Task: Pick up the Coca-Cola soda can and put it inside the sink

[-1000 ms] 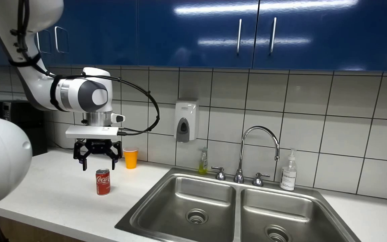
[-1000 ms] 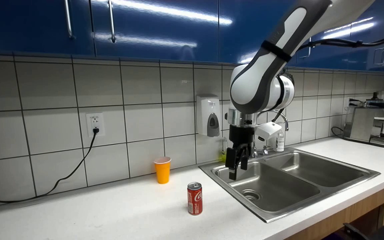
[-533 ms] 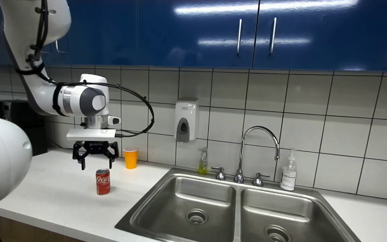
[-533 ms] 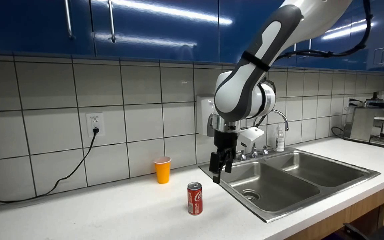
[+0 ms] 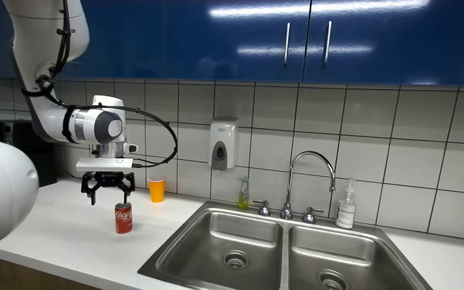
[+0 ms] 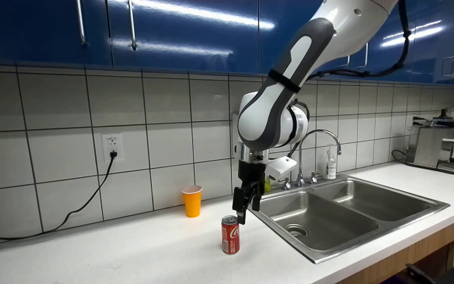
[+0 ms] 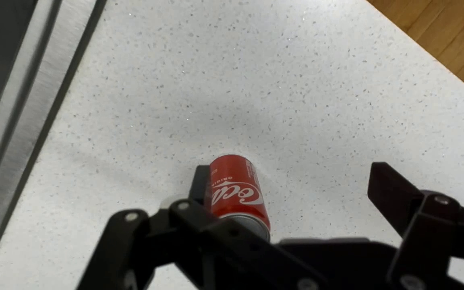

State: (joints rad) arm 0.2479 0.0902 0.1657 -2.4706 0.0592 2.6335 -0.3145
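Blue cabinets (image 5: 232, 40) and pale tiles (image 5: 377, 161) back a white counter (image 5: 63, 237) with a 2-basin sink (image 5: 285, 249) let into it. On the counter stands the Coca-Cola can (image 5: 123, 218); from it the sink lies between 3 and 4 o'clock in an exterior view. The only arm (image 6: 256, 118) in sight holds its gripper (image 5: 109, 200) pointing down, the 2 fingers (image 7: 393, 197) spread wide and gripping nothing.

From the middle of that gap the can is lower and off-centre: about 5 o'clock in an exterior view, about 7 o'clock for the can (image 6: 230, 235) in an exterior view, about 9 o'clock in the wrist view, by the nearer finger (image 7: 200, 181). Whether they touch, I cannot tell.

The can's long axis runs 12 to 6 o'clock in both exterior views, lid (image 6: 229, 219) at 12. In the wrist view the lid lies between 5 and 6 o'clock and the logo (image 7: 236, 193) reads upside down.

I judge the grasp still to be lined up: the gap should probably shift toward 9 o'clock in the wrist view; lowered from here, the nearer finger could strike the lid.
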